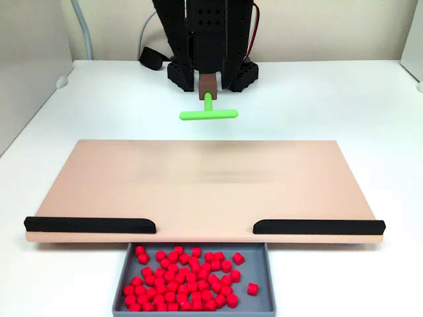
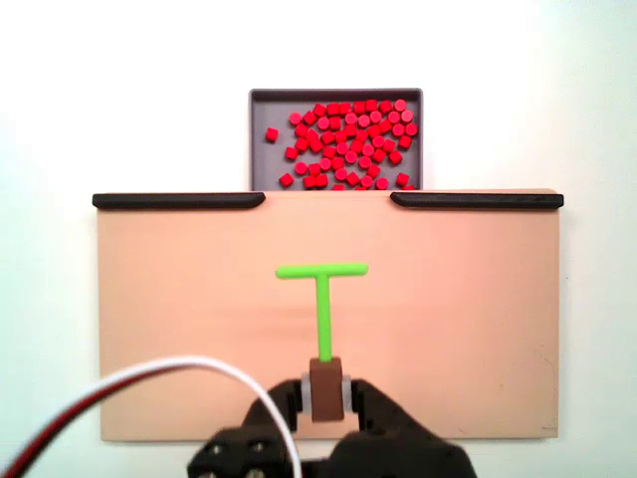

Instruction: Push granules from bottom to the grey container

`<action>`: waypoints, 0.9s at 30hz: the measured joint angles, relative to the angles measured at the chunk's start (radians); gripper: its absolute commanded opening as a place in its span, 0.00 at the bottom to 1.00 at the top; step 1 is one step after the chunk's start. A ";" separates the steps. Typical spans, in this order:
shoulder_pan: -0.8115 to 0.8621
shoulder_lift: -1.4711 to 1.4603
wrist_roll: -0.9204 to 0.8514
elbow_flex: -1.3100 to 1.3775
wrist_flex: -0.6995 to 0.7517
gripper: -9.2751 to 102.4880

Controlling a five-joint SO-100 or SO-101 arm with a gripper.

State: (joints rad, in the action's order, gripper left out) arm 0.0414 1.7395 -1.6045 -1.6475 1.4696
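Fingers point(image 2: 325, 398) clamped on green plastic T-shaped pusher point(image 2: 322, 272); tan board point(image 2: 179, 319) bare, small red plastic granules point(image 2: 348, 139) inside shallow grey plastic tray point(image 2: 261, 110): lift clear, retract.

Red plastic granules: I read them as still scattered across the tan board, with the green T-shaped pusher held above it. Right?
Not quite. The small red plastic granules lie in the shallow grey plastic tray, not on the tan rectangular board, as both fixed views show. The green T-shaped pusher is indeed held over the board in the tool.
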 measured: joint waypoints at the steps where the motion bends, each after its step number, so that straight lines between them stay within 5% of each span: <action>1: 0.006 0.034 -0.006 -0.041 0.000 0.08; 9: 0.015 0.256 -0.015 -0.284 -0.008 0.08; 27: 0.017 0.249 0.032 -0.290 -0.009 0.08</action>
State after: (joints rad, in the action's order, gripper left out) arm 0.0583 1.9880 -1.5723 -1.9374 1.4603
